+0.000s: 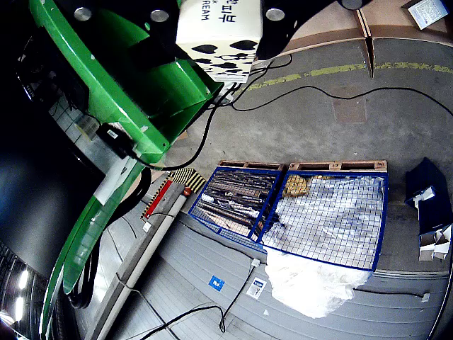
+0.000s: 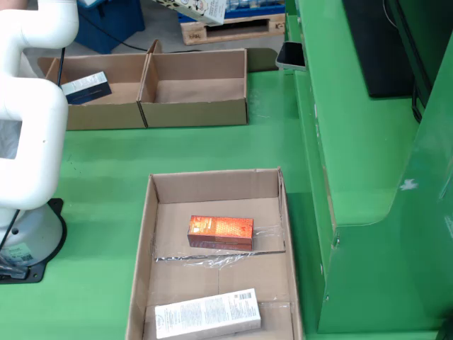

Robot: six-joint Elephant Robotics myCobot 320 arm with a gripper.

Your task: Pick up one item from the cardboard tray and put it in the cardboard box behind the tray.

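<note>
Image: claw (image 1: pixel 219 32) gripping carton (image 1: pixel 221 39), aloft.

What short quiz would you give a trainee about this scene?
1. True or false: the cardboard tray holds three boxes.
2. What is the hand gripping? A: an orange box. B: a white carton with black spots. C: nothing.
3. Fill in: in the fixed view, the back box holding a blue-and-white packet is the ____ one of the two.

Key: 1 false, it holds two boxes; 2 B; 3 left.
</note>
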